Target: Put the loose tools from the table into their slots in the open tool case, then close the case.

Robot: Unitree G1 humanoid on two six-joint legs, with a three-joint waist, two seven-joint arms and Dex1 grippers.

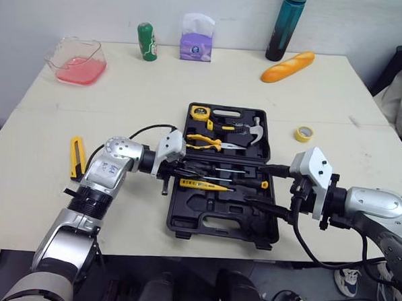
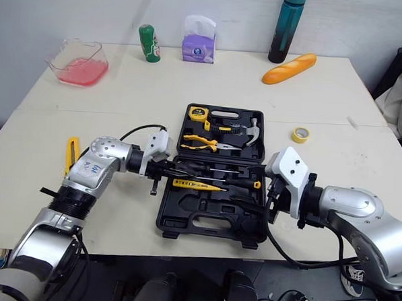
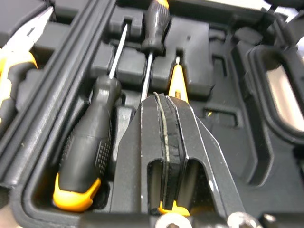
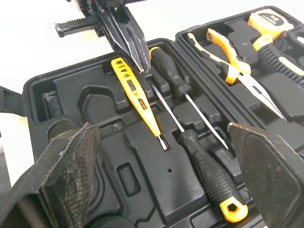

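- One open tool case (image 1: 204,218) sits mid-table. In it we count two screwdrivers (image 4: 209,178), one yellow tester pen (image 4: 137,102), one pliers (image 1: 203,141), one tape measure (image 1: 200,112) and one hammer (image 1: 255,130).
- The tester's print is too small for us to read.
- One yellow utility knife (image 1: 77,159) lies loose, well left of the case.
- The left gripper (image 3: 166,99) has its fingers pressed together over the tester; the right gripper (image 4: 161,130) is spread wide.

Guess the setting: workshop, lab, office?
Likely an office or lab room, not a workshop: plain table by a white wall, with a bread loaf, tissue pack and bottle near the tool case.
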